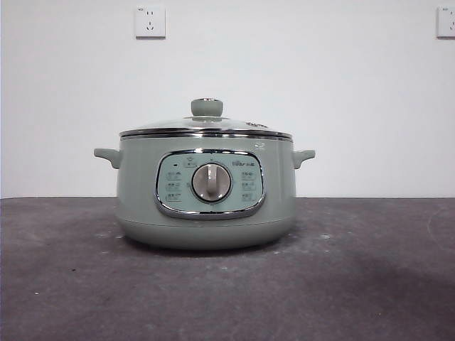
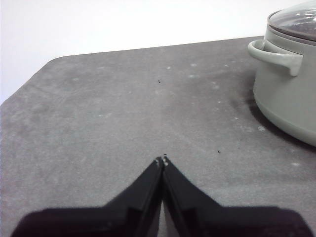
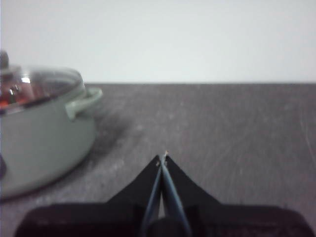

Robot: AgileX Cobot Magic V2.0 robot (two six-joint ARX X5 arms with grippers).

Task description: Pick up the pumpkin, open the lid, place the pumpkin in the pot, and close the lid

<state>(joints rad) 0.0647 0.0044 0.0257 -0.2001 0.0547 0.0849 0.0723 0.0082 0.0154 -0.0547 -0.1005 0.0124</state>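
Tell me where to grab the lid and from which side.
Grip the lid by its round green knob, coming straight down from above. The knob stands up alone at the centre of the shallow glass dome; the chrome rim sits flush on the pot, leaving little to pinch.

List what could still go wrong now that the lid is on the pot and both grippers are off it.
1. The lid looks level on the pot, but its far rim is hidden, so it may be seated unevenly.
2. The left gripper and right gripper, both shut, are held back clear of the pot; a careless sweep could knock it.
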